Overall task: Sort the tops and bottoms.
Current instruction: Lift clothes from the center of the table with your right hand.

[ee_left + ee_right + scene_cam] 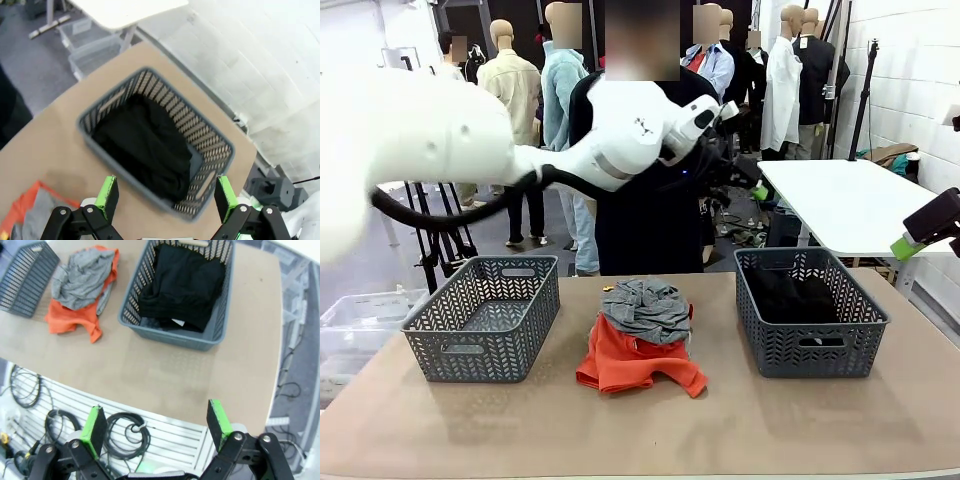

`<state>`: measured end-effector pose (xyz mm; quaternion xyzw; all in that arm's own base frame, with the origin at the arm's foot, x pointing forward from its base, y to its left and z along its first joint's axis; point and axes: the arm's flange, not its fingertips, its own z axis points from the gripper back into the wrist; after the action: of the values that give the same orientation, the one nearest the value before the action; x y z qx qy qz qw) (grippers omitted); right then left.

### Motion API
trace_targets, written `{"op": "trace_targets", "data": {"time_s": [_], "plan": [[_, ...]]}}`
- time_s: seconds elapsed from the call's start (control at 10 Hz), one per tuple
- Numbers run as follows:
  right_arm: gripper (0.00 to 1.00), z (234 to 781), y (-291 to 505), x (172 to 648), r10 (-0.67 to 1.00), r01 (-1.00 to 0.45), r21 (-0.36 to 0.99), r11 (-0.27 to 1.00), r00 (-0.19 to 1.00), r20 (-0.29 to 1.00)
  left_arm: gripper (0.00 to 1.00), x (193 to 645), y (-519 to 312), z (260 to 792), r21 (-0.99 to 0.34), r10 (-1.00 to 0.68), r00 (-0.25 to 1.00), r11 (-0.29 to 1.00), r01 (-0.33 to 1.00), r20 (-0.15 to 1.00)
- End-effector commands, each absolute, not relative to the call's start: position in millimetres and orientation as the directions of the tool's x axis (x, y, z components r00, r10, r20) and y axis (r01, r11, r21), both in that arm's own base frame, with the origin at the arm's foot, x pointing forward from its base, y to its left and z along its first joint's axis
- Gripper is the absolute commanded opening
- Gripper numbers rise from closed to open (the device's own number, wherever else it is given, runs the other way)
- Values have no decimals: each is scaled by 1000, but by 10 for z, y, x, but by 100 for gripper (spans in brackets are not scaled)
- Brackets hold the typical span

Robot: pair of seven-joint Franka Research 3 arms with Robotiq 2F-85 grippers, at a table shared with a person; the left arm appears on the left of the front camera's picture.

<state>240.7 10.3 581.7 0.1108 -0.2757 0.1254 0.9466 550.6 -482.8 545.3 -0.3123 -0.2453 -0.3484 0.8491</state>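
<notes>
orange t-shirt [630, 368] lies in the middle of the brown table [620, 430], with a mottled grey top [648, 308] piled on it. the black bottoms [145, 145] lie in the grey basket [210, 145] on the robot's right. the left gripper [165, 196] hangs high over that basket, fingers wide apart, holding nothing. the right gripper [156, 424] is spread wide too, out past the table edge, well apart from the clothes.

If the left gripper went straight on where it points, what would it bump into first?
Probably the black soft garment lying in the grey lattice plastic basket, straight ahead of the open left gripper; depth is unclear.
</notes>
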Motion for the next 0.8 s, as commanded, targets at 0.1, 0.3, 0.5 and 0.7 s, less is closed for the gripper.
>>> {"op": "trace_targets", "data": {"time_s": [0.1,0.3,0.5,0.7], "plan": [[100,5801,106,2409,185,-303,136,943,820,542,100,4698,-4315,5513,-320,-457,691,650,689,560],[100,5801,106,2409,185,-303,136,943,820,542,100,4492,-4348,5748,-233,-440,667,702,673,601],[100,5801,106,2409,185,-303,136,943,820,542,100,4773,-4393,5541,-296,-476,674,646,704,565],[100,5801,106,2409,185,-303,136,943,820,542,100,4773,-4393,5541,-296,-476,674,646,704,565]]}}
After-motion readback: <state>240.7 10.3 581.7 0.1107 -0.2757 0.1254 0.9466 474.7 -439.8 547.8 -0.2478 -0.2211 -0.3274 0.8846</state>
